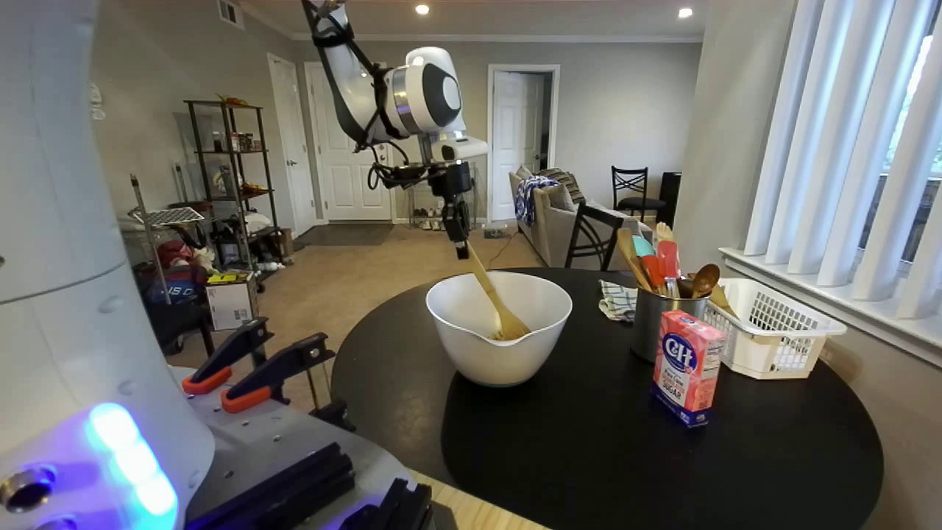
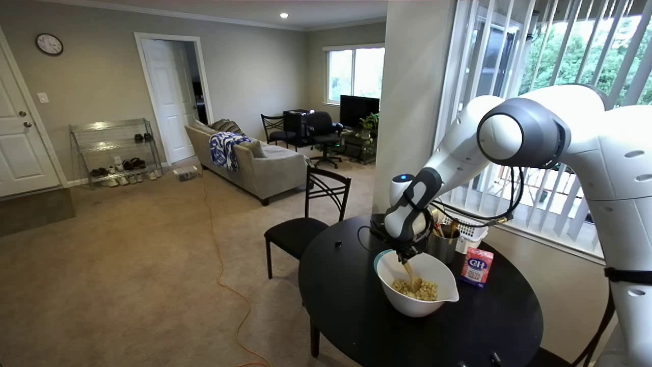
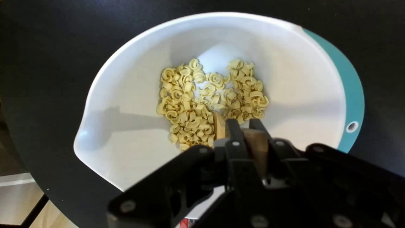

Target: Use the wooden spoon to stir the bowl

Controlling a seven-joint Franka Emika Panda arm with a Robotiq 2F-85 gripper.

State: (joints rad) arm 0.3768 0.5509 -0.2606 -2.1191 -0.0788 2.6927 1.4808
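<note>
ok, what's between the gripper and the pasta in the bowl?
The wooden spoon. Its handle slants down from the gripper in both exterior views; an exterior view shows its head among the pasta in the bowl.

The bowl (image 1: 489,362) was white, with a teal handle (image 3: 352,91), and the pasta (image 3: 193,123) pale yellow. The wooden spoon (image 1: 491,290) was light tan, the gripper (image 3: 245,123) and the table (image 1: 625,456) black. The arm (image 2: 596,148) was white and dark grey. The sugar box (image 1: 684,384) was pink, with a blue and white logo (image 1: 679,352) and a dark blue bottom edge (image 1: 677,411). The basket (image 1: 758,357) was white, the pot (image 1: 647,324) silver-grey, the spatulas (image 1: 667,259) red and turquoise. The cloth (image 1: 620,302) was pale and checked, the blanket (image 2: 225,148) patterned in blue and white, and the sofa (image 2: 280,176) beige.
</note>
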